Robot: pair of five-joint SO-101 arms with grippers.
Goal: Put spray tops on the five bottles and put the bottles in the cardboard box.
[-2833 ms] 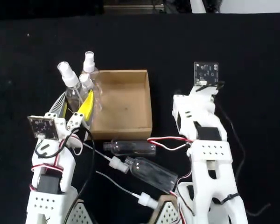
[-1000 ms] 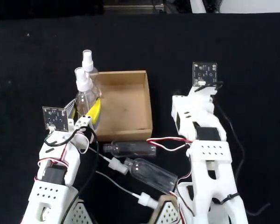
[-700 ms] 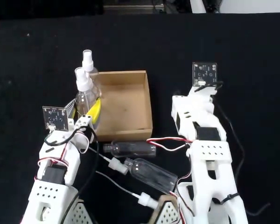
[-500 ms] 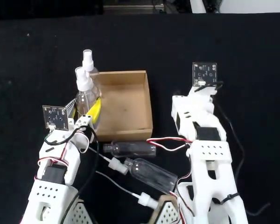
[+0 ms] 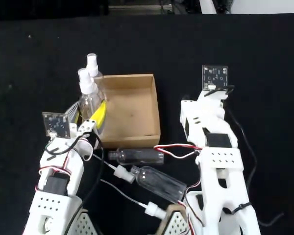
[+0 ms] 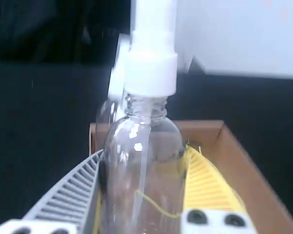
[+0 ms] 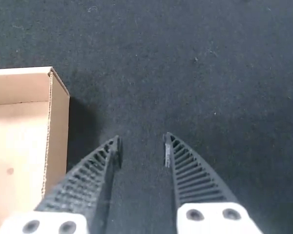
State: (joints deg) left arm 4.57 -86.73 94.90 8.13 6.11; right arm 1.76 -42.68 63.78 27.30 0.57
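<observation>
The table [image 5: 264, 58] is covered in black cloth, flat and matte, with open room on every side of the work. The cardboard box [image 5: 132, 110] sits left of the middle, open side up, its walls low.

The left arm is the nearer one to the box. Its left pincer [image 6: 145, 156] is closed around the body of the held bottle [image 5: 89, 100], grey finger on one side and yellow on the other. This bottle stands upright, long axis vertical, spray top [image 5: 85, 80] fitted, just inside the box's left wall. Judgement: the box opening lies directly below the held bottle, so no lift over the wall is needed to get it in.

The right pincer [image 7: 141, 144] hangs over bare cloth just beside the box's right wall, moderately parted, with nothing in it.

A second capped bottle [image 5: 99, 78] stands at the box's far left corner, inside it. Two uncapped bottles lie on their sides near the box's near wall: one [image 5: 135, 155] parallel to that wall, the other [image 5: 159, 182] at a slant. Two loose spray tops [image 5: 122, 173] [image 5: 153, 210] with their tubes lie beside them.
</observation>
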